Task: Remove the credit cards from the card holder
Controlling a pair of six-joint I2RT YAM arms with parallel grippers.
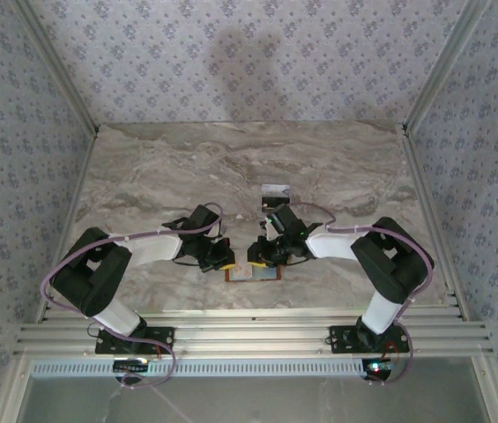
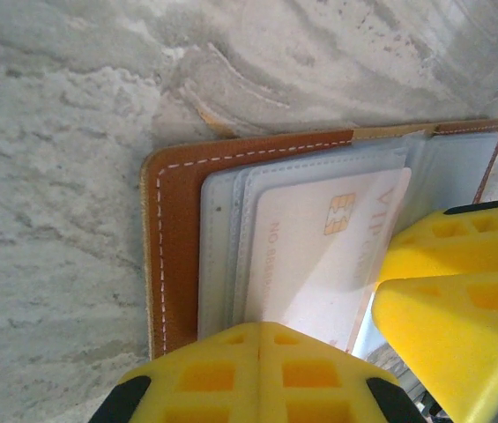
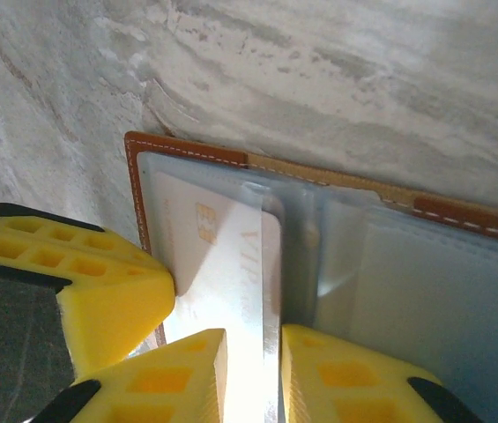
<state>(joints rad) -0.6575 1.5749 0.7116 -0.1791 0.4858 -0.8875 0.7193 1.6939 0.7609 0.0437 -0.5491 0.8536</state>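
Note:
The brown card holder (image 1: 241, 274) lies open on the marble table between both grippers, its leather edge (image 2: 174, 229) and clear sleeves facing up. A pale credit card (image 2: 319, 251) with a gold chip and "VIP" lettering sits in the top sleeve. My left gripper (image 2: 262, 328) is shut, its tips pressing down on the holder's left part. My right gripper (image 3: 253, 352) stands narrowly open, and the card's (image 3: 231, 264) long edge runs into the gap between its fingers. A small black-and-white object lies loose on the table just beyond the right gripper (image 1: 268, 256).
The marble tabletop (image 1: 187, 167) stretches away behind the holder, closed in by patterned walls at the left, right and back. An aluminium rail (image 1: 249, 335) with the arm bases runs along the near edge. The left fingers (image 3: 99, 282) crowd close beside the right ones.

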